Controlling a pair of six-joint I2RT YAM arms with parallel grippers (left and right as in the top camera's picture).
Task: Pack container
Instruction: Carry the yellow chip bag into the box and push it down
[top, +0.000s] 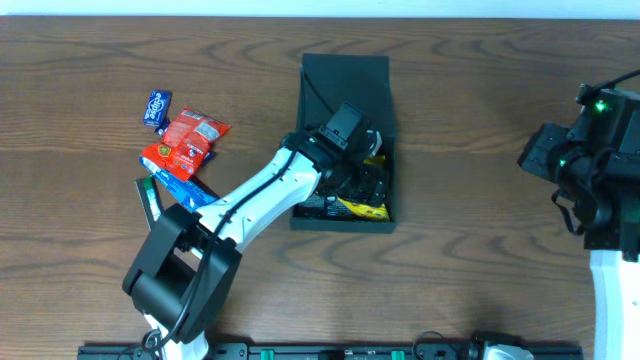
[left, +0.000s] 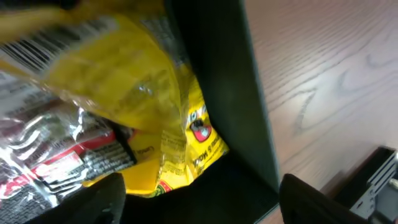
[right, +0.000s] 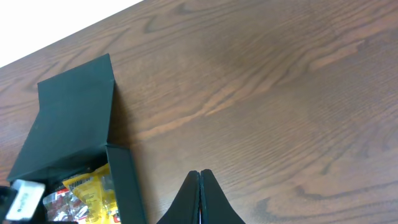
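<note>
In dark matte square box (top: 345, 80), mid brown wooden worktop (top: 480, 120): yellow foil packet (top: 362, 207). Left of box, apart: red foil packets (top: 190, 140).

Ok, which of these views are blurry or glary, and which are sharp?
Left wrist: too close, soft focus, yellow packet smeared, glare on the silver wrapper. Overhead: even light, sharp, container crisp. Right wrist: table grain sharp, top-left corner blown out white.

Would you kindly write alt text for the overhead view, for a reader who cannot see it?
The left arm reaches into the open dark container at the middle of a wooden table, with a yellow packet inside. Red and blue snack packets lie left of it; the right arm sits at the right edge.
</note>
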